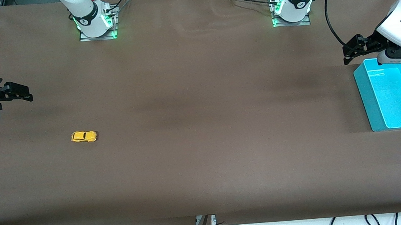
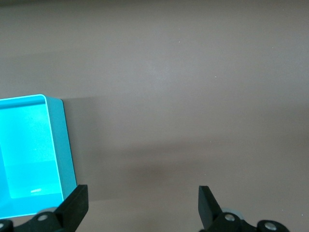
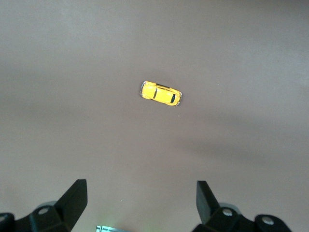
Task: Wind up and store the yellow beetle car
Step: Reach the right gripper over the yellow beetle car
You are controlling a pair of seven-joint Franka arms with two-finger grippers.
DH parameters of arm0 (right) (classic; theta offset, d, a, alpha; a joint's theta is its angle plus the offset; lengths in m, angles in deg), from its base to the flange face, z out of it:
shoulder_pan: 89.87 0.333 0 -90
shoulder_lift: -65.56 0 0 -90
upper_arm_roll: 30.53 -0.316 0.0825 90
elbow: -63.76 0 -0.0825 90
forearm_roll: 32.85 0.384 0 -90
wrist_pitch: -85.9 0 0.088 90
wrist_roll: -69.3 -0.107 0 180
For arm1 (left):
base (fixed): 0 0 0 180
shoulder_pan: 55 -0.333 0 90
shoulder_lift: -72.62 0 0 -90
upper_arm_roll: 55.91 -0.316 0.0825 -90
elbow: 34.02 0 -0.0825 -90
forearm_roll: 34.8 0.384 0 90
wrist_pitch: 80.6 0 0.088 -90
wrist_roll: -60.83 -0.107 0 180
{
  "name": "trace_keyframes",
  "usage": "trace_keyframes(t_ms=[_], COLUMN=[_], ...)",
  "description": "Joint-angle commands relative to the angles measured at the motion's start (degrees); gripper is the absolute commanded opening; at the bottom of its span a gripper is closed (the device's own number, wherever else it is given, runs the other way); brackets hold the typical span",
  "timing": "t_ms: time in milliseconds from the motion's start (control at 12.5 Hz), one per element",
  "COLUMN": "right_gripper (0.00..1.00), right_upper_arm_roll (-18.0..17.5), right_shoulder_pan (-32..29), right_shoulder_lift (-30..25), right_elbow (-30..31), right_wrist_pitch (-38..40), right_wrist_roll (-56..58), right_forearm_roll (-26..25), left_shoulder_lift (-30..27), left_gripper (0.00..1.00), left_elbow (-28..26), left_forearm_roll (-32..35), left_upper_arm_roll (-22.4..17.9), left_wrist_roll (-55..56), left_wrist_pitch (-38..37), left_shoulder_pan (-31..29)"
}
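The yellow beetle car (image 1: 83, 136) stands on its wheels on the brown table, toward the right arm's end. In the right wrist view the car (image 3: 161, 93) lies well ahead of the fingers, untouched. My right gripper (image 1: 24, 93) (image 3: 141, 191) hovers over the table's edge at that end, open and holding nothing. My left gripper (image 1: 350, 52) (image 2: 143, 193) hangs open and empty beside the corner of the cyan bin (image 1: 366, 96) at the left arm's end.
The cyan bin (image 2: 65, 145) holds nothing visible inside. Both arm bases (image 1: 95, 21) (image 1: 291, 8) stand along the table's edge farthest from the front camera. Cables hang below the edge nearest that camera.
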Motion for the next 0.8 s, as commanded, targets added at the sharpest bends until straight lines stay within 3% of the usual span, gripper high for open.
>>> trace_keyframes(t_ms=[0, 240, 480, 720], right_gripper=[1.00, 1.00, 1.00, 1.00], right_upper_arm_roll=[-0.04, -0.04, -0.04, -0.04], right_shoulder_pan=[-0.11, -0.11, -0.19, -0.28], right_shoulder_lift=[0.17, 4.29, 8.42, 8.44], right_elbow=[0.28, 0.28, 1.85, 13.59], right_wrist_pitch=[0.40, -1.52, -9.23, -22.32], right_wrist_roll=[6.25, 27.52, 45.36, 52.70], right_forearm_roll=[-0.73, -2.66, -4.42, -4.33], left_shoulder_lift=[-0.92, -0.92, -0.92, -0.92], left_gripper=[1.00, 1.00, 1.00, 1.00], left_elbow=[-0.67, -0.67, -0.67, -0.67], left_forearm_roll=[-1.69, -1.69, -1.69, -1.69], left_upper_arm_roll=[0.12, 0.12, 0.12, 0.12], left_wrist_roll=[0.02, 0.02, 0.02, 0.02], left_wrist_pitch=[-0.21, -0.21, -0.21, -0.21], left_shoulder_pan=[-0.28, -0.28, -0.28, -0.28])
